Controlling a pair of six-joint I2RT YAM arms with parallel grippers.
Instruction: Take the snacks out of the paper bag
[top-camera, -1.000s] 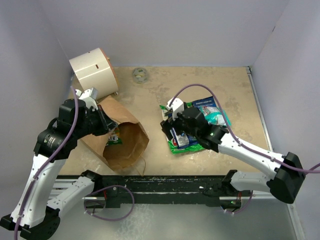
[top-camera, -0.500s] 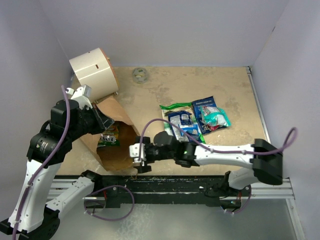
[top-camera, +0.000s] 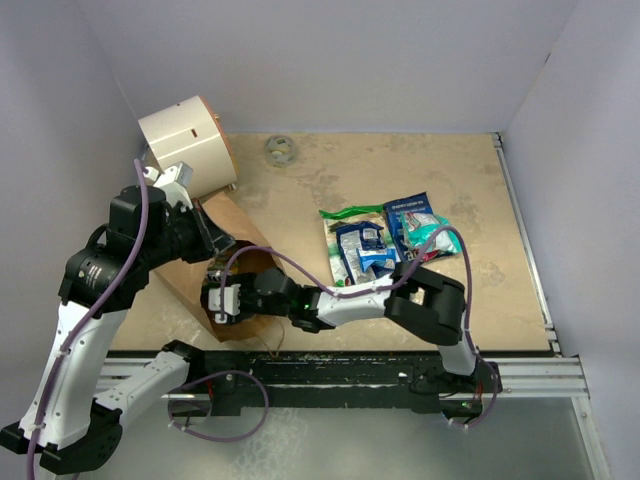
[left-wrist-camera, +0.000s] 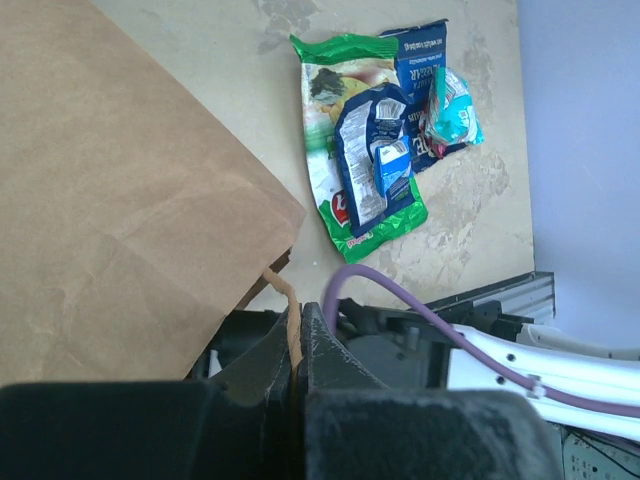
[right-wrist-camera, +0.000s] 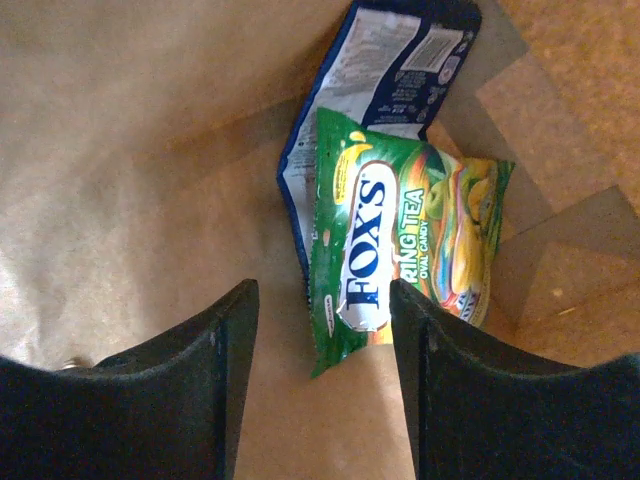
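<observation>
From where I stand, the mottled beige bench (top-camera: 480, 290) carries a brown kraft paper bag (top-camera: 232, 222) at its 8 o'clock. A heap of shiny snack packets (top-camera: 385, 245), green, blue and teal, rests at the bag's 3 o'clock, well apart from it. Inside the bag lies a green-and-yellow Fox's packet (right-wrist-camera: 400, 250) with a blue packet (right-wrist-camera: 390, 60) at its 12 o'clock. The right tool (right-wrist-camera: 320, 300), half wide, straddles the green packet's near edge. The left tool (left-wrist-camera: 300, 320) is clamped tight on the bag's thin twine handle (left-wrist-camera: 283, 295).
</observation>
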